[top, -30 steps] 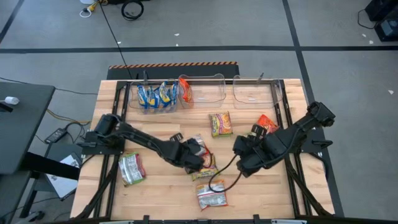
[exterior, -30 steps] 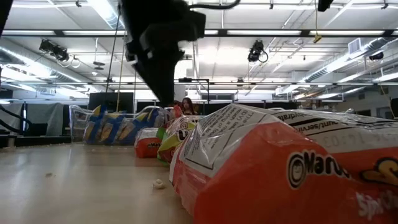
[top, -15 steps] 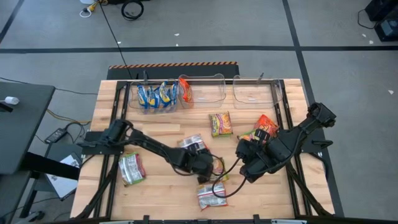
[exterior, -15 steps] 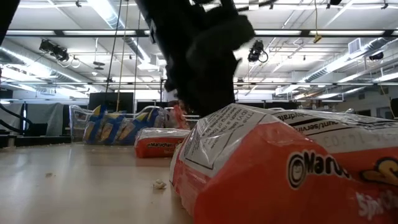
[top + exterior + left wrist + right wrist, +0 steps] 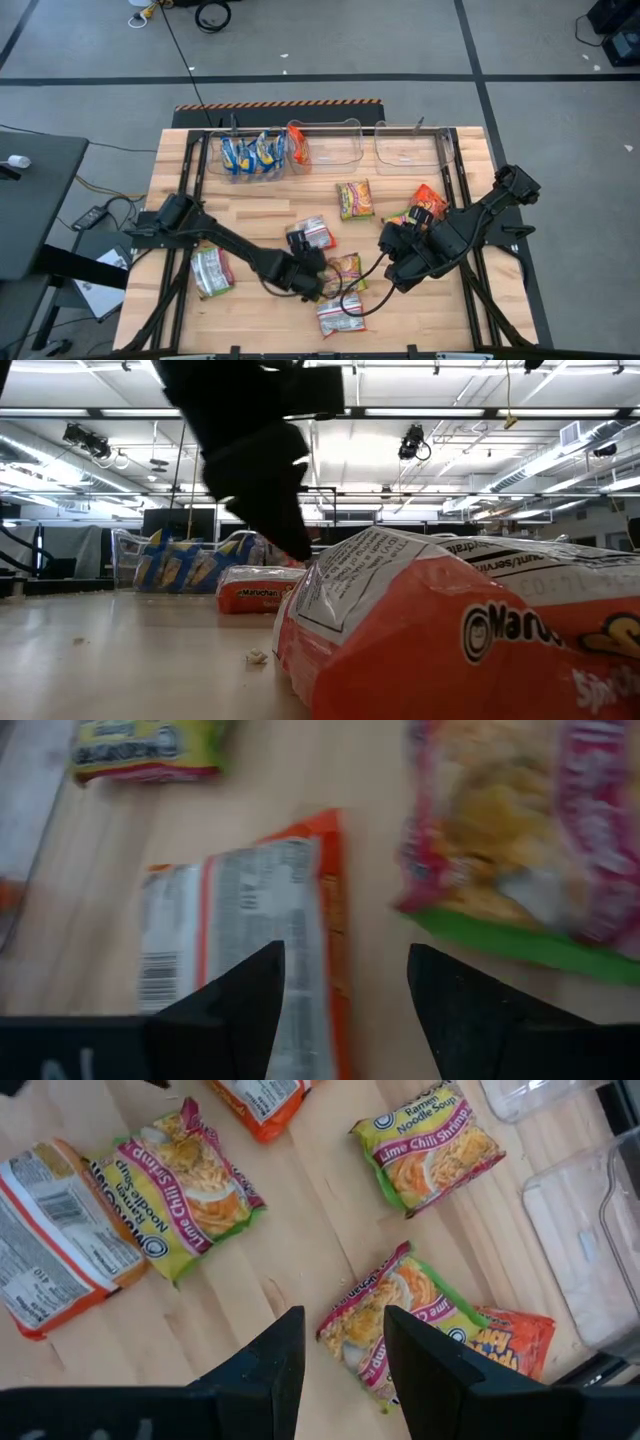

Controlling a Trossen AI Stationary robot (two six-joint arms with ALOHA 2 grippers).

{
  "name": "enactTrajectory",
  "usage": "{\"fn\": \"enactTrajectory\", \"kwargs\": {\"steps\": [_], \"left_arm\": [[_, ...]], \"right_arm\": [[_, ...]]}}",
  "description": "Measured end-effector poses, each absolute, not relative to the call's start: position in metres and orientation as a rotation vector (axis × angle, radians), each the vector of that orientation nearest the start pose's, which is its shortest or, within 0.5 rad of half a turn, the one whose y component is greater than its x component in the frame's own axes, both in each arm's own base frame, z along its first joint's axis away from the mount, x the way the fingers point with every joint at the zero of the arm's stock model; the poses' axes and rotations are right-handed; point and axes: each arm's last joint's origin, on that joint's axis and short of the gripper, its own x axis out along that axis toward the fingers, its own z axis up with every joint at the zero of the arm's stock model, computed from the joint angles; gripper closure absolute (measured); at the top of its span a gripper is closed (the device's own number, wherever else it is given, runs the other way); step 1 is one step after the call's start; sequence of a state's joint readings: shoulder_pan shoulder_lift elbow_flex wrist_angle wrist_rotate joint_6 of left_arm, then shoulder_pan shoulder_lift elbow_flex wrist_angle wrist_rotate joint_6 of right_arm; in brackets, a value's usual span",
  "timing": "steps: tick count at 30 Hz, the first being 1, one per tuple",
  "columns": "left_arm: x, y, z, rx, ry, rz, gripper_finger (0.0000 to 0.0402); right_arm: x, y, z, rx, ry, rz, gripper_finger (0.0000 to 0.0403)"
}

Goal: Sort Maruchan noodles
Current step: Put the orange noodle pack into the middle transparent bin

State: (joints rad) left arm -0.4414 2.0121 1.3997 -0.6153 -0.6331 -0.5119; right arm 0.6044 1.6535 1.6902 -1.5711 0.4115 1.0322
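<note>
Ramen packets lie flat on the table. An orange packet [image 5: 314, 235] [image 5: 250, 930] lies white back up, with a yellow-green and pink packet [image 5: 346, 272] [image 5: 520, 830] beside it. My left gripper [image 5: 305, 256] [image 5: 345, 1010] [image 5: 290, 530] is open, and its fingers stand either side of the orange packet's orange edge. Whether they touch it does not show. My right gripper [image 5: 392, 262] [image 5: 345, 1370] hangs open over a lime packet to the right of these. The far bins hold blue-yellow packets [image 5: 250, 155] and an orange one [image 5: 298, 146].
Other packets: an orange one [image 5: 340, 315] [image 5: 55, 1245] near the near edge, a lime one [image 5: 355, 198] [image 5: 425, 1150] mid-table, an orange one [image 5: 424, 205] [image 5: 400, 1310] right, and one [image 5: 210, 270] left. Clear bins [image 5: 408, 148] line the far edge. Bare wood lies near left.
My left gripper has drawn back toward the near edge from over the orange packet. The yellow-green and pink packet, partly under the arm before, now shows more. My right arm has edged toward the near edge, uncovering the lime packet by it.
</note>
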Motion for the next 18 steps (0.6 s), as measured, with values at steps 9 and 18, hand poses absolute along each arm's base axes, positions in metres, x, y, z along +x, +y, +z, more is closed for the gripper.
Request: {"fn": "enactTrajectory", "kwargs": {"steps": [9, 18], "left_arm": [[0.360, -0.148, 0.144, 0.191, 0.891, 0.509, 0.0184], [0.350, -0.138, 0.116, 0.387, 0.917, 0.410, 0.0184]], "right_arm": [[0.241, 0.157, 0.341, 0.123, 1.230, -0.486, 0.0260], [0.237, 0.164, 0.341, 0.115, 1.228, -0.469, 0.0260]]}}
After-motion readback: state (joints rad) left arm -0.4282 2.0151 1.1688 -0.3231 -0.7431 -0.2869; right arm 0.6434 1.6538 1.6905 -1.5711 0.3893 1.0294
